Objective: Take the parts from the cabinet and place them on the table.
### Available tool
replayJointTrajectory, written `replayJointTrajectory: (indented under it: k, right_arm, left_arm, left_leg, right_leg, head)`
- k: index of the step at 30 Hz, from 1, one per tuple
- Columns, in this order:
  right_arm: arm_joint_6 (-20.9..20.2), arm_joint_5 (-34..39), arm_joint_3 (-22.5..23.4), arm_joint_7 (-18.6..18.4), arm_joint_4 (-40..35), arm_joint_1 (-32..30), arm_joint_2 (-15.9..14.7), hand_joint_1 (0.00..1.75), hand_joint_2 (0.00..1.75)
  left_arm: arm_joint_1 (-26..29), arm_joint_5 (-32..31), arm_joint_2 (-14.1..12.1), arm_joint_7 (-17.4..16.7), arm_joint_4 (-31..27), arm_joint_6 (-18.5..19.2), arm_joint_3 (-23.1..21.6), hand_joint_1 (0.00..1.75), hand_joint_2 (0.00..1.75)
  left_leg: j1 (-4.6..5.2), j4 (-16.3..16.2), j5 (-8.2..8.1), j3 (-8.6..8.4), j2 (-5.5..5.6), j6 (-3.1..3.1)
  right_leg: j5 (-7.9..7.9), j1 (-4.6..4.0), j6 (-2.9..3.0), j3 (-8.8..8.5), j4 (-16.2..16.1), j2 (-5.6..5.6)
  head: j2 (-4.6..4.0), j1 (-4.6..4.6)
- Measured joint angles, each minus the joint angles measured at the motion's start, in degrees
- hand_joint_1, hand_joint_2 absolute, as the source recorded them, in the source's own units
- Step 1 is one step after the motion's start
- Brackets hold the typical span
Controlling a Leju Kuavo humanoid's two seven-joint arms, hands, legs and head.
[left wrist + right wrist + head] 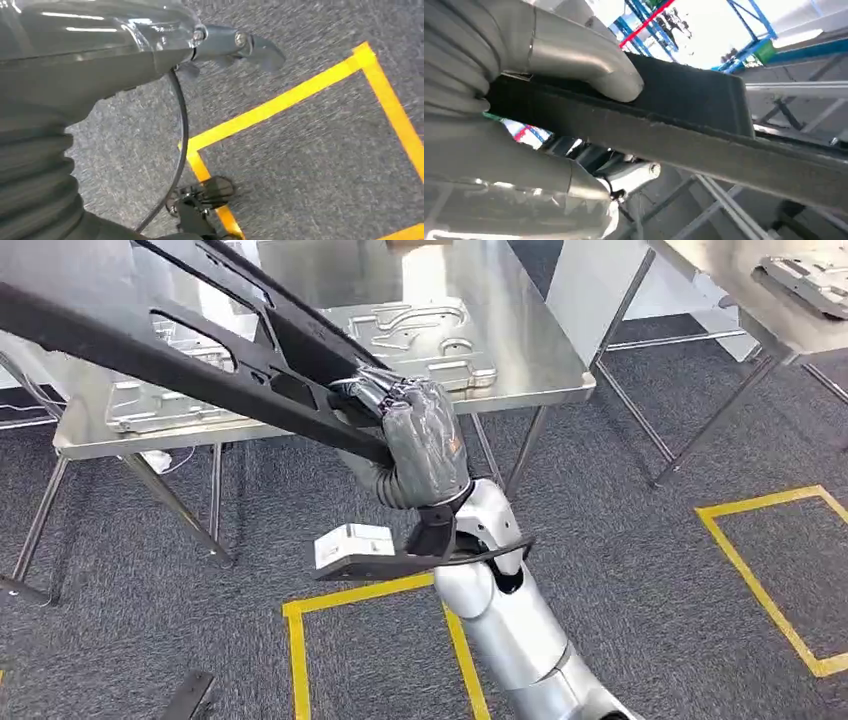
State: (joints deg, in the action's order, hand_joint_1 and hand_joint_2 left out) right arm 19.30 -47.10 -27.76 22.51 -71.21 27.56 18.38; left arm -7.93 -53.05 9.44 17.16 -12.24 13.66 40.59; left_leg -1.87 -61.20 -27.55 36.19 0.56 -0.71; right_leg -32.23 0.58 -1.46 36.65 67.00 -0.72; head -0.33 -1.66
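Even, bright overhead light fills the head view; the steel table (520, 350) throws soft glare and faint shadows onto the carpet (650, 570). The right wrist view is blown out white behind, its near fingers (589, 65) blurred. The left wrist view is slightly soft.

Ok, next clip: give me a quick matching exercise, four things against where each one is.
1. black frame
2. silver pressed part
3. yellow tape
4. right robot hand

A. on the carpet
B. lying on the steel table
C. gripping the frame
D. held up over the table

Pairs: 1-D, 2-B, 3-A, 4-C
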Motion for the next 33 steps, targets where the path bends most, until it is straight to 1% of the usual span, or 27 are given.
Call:
replayJointTrajectory:
  k: [2, 3, 4, 6, 7, 8, 9, 10, 11, 12, 13, 14, 15, 17, 18, 19, 21, 22, 23, 24, 25, 26, 28, 29, 30, 32, 33]
  right_arm:
    - [1.05, -0.15, 0.02, 0.00, -0.11, -0.37, -0.02, 1.75, 1.75]
    - [1.19, -0.22, 0.02, 0.00, -0.11, -0.61, -0.02, 1.75, 1.75]
    - [1.31, -0.35, 0.02, 0.00, -0.11, -0.70, -0.09, 1.75, 1.75]
    - [1.48, -0.42, 0.02, 0.00, -0.20, -0.68, -0.09, 1.75, 1.75]
    - [1.59, -0.44, 0.04, -0.02, -0.37, -0.68, -0.09, 1.75, 1.75]
    - [1.64, -0.50, 0.04, -0.04, -0.42, -0.72, -0.26, 1.75, 1.75]
    - [1.68, -0.48, 0.09, -0.07, -0.46, -0.68, -0.33, 1.75, 1.75]
    - [1.66, -0.61, 0.09, -0.07, -0.48, -0.76, -0.37, 1.75, 1.75]
    - [1.66, -0.66, 0.09, -0.20, -0.57, -0.89, -0.31, 1.75, 1.75]
    - [1.66, -0.66, 0.11, -0.15, -0.65, -0.82, -0.11, 1.75, 1.75]
    - [1.66, -0.66, 0.11, -0.11, -0.77, -0.83, 0.22, 1.75, 1.75]
    - [1.66, -0.66, 0.11, -0.07, -0.79, -0.63, 0.26, 1.75, 1.75]
    - [1.66, -0.66, 0.13, -0.07, -0.79, -0.54, 0.26, 1.75, 1.75]
    - [1.64, -0.66, 0.13, -0.09, -0.76, -0.81, 0.24, 1.75, 1.75]
    - [1.64, -0.66, 0.13, -0.09, -0.77, -0.96, 0.24, 1.75, 1.75]
    - [1.61, -0.66, 0.13, -0.09, -0.76, -0.98, 0.24, 1.75, 1.75]
    - [1.61, -0.66, 0.13, -0.09, -0.77, -0.96, 0.24, 1.75, 1.75]
    - [1.61, -0.66, 0.13, -0.09, -0.77, -0.96, 0.26, 1.75, 1.75]
    - [1.59, -0.66, 0.15, -0.09, -0.74, -0.96, 0.20, 1.75, 1.75]
    - [1.57, -0.66, 0.17, -0.09, -0.74, -0.89, 0.17, 1.75, 1.75]
    - [1.57, -0.66, 0.17, -0.13, -0.74, -0.81, 0.24, 1.75, 1.75]
    - [1.46, -0.68, 0.15, -0.13, -0.74, -0.96, 0.22, 1.75, 1.75]
    - [1.46, -0.68, 0.15, -0.09, -0.77, -0.80, 0.26, 1.75, 1.75]
    - [1.48, -0.68, 0.15, -0.09, -0.76, -0.72, 0.26, 1.75, 1.75]
    - [1.48, -0.68, 0.15, -0.07, -0.76, -0.64, 0.24, 1.75, 1.75]
    - [1.48, -0.68, 0.15, -0.09, -0.76, -0.77, 0.04, 1.75, 1.75]
    - [1.48, -0.68, 0.15, -0.11, -0.76, -0.92, -0.06, 1.75, 1.75]
  left_arm:
    - [0.07, 0.04, 0.00, -0.02, 0.00, 0.00, 0.00, 0.00, 1.75]
    - [0.14, 0.04, 0.00, -0.04, 0.02, 0.02, 0.00, 0.00, 1.75]
    - [0.17, 0.04, 0.00, -0.09, 0.02, 0.02, 0.00, 0.00, 1.75]
    - [0.14, 0.04, 0.02, -0.11, 0.02, 0.02, -0.09, 0.00, 1.75]
    - [0.12, 0.07, 0.09, -0.11, 0.02, 0.02, -0.20, 0.00, 1.75]
    - [0.06, 0.07, 0.50, -0.11, 0.13, 0.02, -0.28, 0.00, 1.75]
    - [0.05, 0.09, 0.48, -0.17, 0.11, -0.02, -0.26, 0.00, 1.75]
    - [0.09, 0.09, 0.48, -0.18, 0.11, -0.02, -0.26, 0.00, 1.75]
    - [0.20, 0.11, 0.48, -0.17, 0.13, 0.04, -0.28, 0.00, 1.75]
    - [0.22, 0.13, 0.48, -0.20, 0.13, 0.02, -0.28, 0.00, 1.75]
    - [0.22, 0.15, 0.46, -0.18, 0.11, 0.02, -0.28, 0.00, 1.75]
    - [0.10, 0.20, 0.50, -0.15, 0.13, 0.06, -0.37, 0.00, 1.75]
    - [-0.03, 0.22, 0.50, -0.17, 0.13, 0.04, -0.44, 0.00, 1.75]
    - [0.11, 0.22, 0.37, -0.26, 0.13, 0.02, -0.44, 0.00, 1.75]
    - [0.25, 0.22, 0.33, -0.35, 0.13, 0.02, -0.44, 0.00, 1.75]
    - [0.34, 0.22, 0.31, -0.35, 0.13, 0.02, -0.44, 0.00, 1.75]
    - [0.33, 0.22, 0.26, -0.35, 0.11, 0.02, -0.44, 0.00, 1.75]
    - [0.32, 0.24, 0.22, -0.35, 0.11, 0.00, -0.44, 0.00, 1.75]
    - [0.30, 0.22, 0.22, -0.35, 0.13, 0.00, -0.46, 0.00, 1.75]
    - [0.05, 0.24, 0.22, -0.50, 0.15, 0.00, -0.46, 0.00, 1.75]
    - [0.04, 0.22, 0.22, -0.59, 0.17, 0.04, -0.50, 0.00, 1.75]
    - [0.10, 0.22, 0.24, -0.61, 0.20, 0.00, -0.48, 0.00, 1.75]
    - [-0.03, 0.22, 0.24, -0.68, 0.15, 0.00, -0.50, 0.00, 1.75]
    - [-0.08, 0.22, 0.24, -0.68, 0.15, 0.00, -0.50, 0.00, 1.75]
    - [-0.18, 0.22, 0.24, -0.70, 0.15, 0.00, -0.50, 0.00, 1.75]
    - [-0.16, 0.11, 0.24, -0.72, 0.15, -0.09, -0.50, 0.00, 1.75]
    - [-0.09, 0.07, 0.24, -0.77, 0.17, -0.04, -0.52, 0.00, 1.75]
  left_leg:
    - [0.15, -0.02, -0.51, -0.28, 0.24, 0.28]
    - [0.23, -0.02, -0.82, -0.58, 0.54, 0.33]
    - [0.33, -0.02, -1.15, -1.00, 0.99, 0.35]
    - [0.49, 0.03, -1.93, -2.22, 2.06, 0.33]
    - [0.49, 0.07, -2.30, -2.77, 2.53, 0.32]
    - [0.29, 0.21, -2.57, -2.97, 3.01, 0.11]
    - [0.01, 0.45, -2.59, -2.76, 3.70, -0.14]
    - [-0.17, 0.88, -2.75, -2.80, 4.16, -0.56]
    - [0.12, 0.46, -2.40, -3.35, 4.21, -0.93]
    - [0.17, 0.84, -2.50, -3.85, 4.27, -1.12]
    - [0.09, 0.25, -3.09, -3.89, 3.15, -1.22]
    - [0.50, -2.29, -3.35, -2.96, 1.28, -1.29]
    - [0.57, -6.04, -4.41, -0.91, 0.64, -1.38]
    - [0.53, -13.88, -7.36, 4.12, 0.43, -1.60]
    - [0.42, -15.81, -7.89, 5.94, 0.29, -1.67]
    - [0.29, -15.23, -7.09, 6.44, 0.06, -1.82]
    - [-0.17, -7.73, -1.29, 4.51, -0.75, -2.41]
    - [-0.32, -2.75, 2.63, 2.92, -2.42, -2.59]
    - [-0.24, -0.77, 4.05, 2.38, -5.36, -2.90]
    - [0.39, 0.27, 2.05, 2.88, -5.80, -2.22]
    - [0.27, -0.38, 3.15, 3.03, -5.07, -1.42]
    - [0.15, -0.44, 2.69, 3.14, -4.20, -1.05]
    - [0.01, -0.37, 2.52, 2.60, -2.34, -0.64]
    - [-0.04, -0.31, 2.35, 2.32, -1.98, -0.39]
    - [-0.09, -0.31, 2.15, 2.14, -1.40, -0.11]
    - [-0.02, -0.32, 1.66, 1.83, -0.13, 0.28]
    - [0.02, -0.32, 1.41, 1.60, 0.33, 0.29]
  right_leg:
    - [-2.53, 0.02, -0.16, 5.63, 7.93, 0.04]
    - [-2.56, 0.02, -0.13, 7.74, 10.00, 0.04]
    - [-1.11, 0.01, -0.18, 8.34, 9.35, 0.04]
    - [5.46, -0.34, 0.53, 5.95, 1.44, -0.18]
    - [9.05, -0.54, 0.90, 4.19, -3.74, -1.07]
    - [9.27, -0.70, 1.38, 3.67, -5.79, -3.18]
    - [7.68, -1.05, 1.83, 3.46, -7.35, -3.14]
    - [8.48, -1.26, 1.53, 2.53, -7.26, -2.71]
    - [7.96, -1.33, 1.83, 2.72, -7.93, -2.09]
    - [7.92, -0.92, 1.95, 1.72, -8.08, -1.51]
    - [7.85, -0.12, 1.98, 0.48, -8.60, -1.04]
    - [7.49, -0.17, 2.52, -0.26, -8.73, -0.66]
    - [7.18, -0.24, 2.87, -0.74, -8.73, -0.04]
    - [6.31, -0.26, 2.98, -1.60, -8.73, 0.77]
    - [5.85, -0.16, 2.87, -2.16, -8.73, 1.15]
    - [5.34, -0.01, 2.68, -2.80, -8.72, 1.49]
    - [4.05, 0.36, 2.02, -4.49, -8.68, 2.43]
    - [3.24, 0.49, 1.39, -5.40, -8.55, 2.92]
    - [2.61, 0.36, 0.88, -5.74, -8.47, 3.42]
    - [2.17, -0.07, 0.57, -5.97, -7.89, 3.68]
    - [1.78, -0.44, 0.38, -6.02, -7.99, 4.22]
    - [1.40, -0.42, 0.30, -6.55, -7.90, 4.74]
    - [0.98, -0.04, 0.01, -7.02, -7.79, 4.57]
    - [0.82, 0.19, -0.08, -6.15, -5.76, 3.14]
    - [-0.11, 0.18, -0.14, -4.05, -2.12, 2.36]
    - [-4.13, 0.17, -0.19, 2.29, 7.29, 1.79]
    - [-5.29, 0.16, -0.13, 4.56, 9.86, 1.73]
  head:
    - [0.00, -0.22]
    - [0.00, -0.32]
    - [0.00, -0.46]
    - [0.00, -0.61]
    - [0.00, -0.68]
    - [0.00, -0.37]
    - [0.02, -0.34]
    - [0.00, -0.68]
    - [0.00, -0.74]
    - [0.00, -0.66]
    - [0.00, -0.61]
    - [0.00, -0.11]
    - [0.00, 0.22]
    - [0.00, 0.37]
    - [0.02, 0.59]
    - [0.00, 0.59]
    - [0.00, 0.75]
    - [0.00, 0.83]
    - [0.00, 1.16]
    - [0.00, 1.69]
    - [0.00, 1.45]
    - [0.00, 1.07]
    - [0.00, 0.90]
    - [0.00, 0.81]
    - [0.00, 0.50]
    - [0.00, -0.15]
    - [0.02, -0.35]
